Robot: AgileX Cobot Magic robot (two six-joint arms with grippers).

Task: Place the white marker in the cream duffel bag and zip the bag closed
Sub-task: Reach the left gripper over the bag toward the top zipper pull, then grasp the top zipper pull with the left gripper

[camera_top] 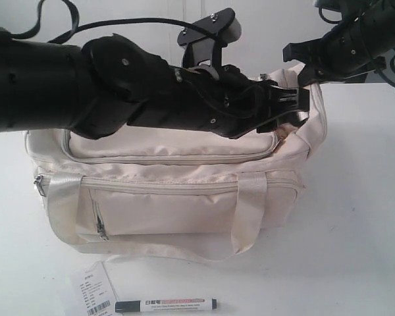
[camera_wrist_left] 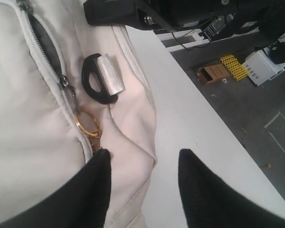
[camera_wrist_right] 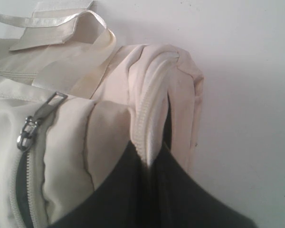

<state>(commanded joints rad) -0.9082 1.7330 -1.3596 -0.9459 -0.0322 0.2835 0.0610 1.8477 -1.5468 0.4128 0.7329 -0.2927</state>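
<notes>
Cream fabric duffel bag [camera_top: 178, 197] on white desk [camera_top: 355, 230].
Slim white marker [camera_top: 166, 305] laid beside paper tag [camera_top: 93, 291]; left fingers [camera_wrist_left: 92, 190] spread; right fingers [camera_wrist_right: 133, 190] clenched on bag edge.

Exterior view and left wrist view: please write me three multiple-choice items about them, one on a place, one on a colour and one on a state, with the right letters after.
1. Where does the marker lie, relative to the bag?
A inside it
B on the table in front of it
C on top of it

2. What colour is the ring on the bag?
A gold
B red
C blue

3. How is the left gripper?
A shut on the marker
B shut on the ring
C open

Answers:
1 B: it lies on the white top, apart from the bag.
2 A: it glints gold in the left wrist view.
3 C: its fingers stand apart, gripping nothing.
</notes>
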